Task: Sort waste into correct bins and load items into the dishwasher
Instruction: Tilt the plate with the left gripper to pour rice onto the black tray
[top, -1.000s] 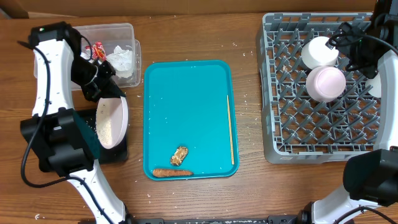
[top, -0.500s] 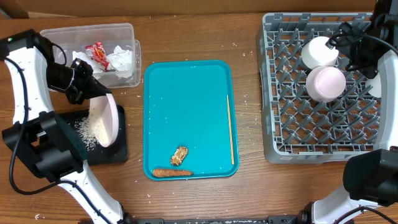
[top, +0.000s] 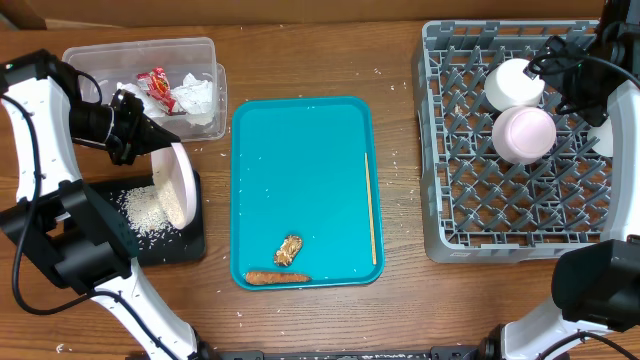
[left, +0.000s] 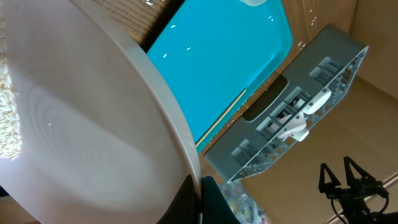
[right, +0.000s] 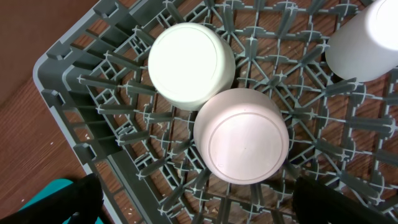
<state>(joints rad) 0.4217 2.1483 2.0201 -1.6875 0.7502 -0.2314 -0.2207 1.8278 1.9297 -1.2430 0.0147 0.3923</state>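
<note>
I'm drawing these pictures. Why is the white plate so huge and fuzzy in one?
Left wrist view: the plate sits very close to the lens, so it fills the frame and blurs; small glints dot the teal tray. Overhead view: the same plate looks small and sharp. Right wrist view: the cups are crisp, the dark fingers at the bottom corners blurry.

Rice grains (top: 140, 208) tipped from the white plate (top: 180, 185) onto the black tray (top: 190, 238).
The left gripper (top: 160, 142) has swung left and stood the plate nearly on edge; rice that lay in it now scatters across the tray.
</note>
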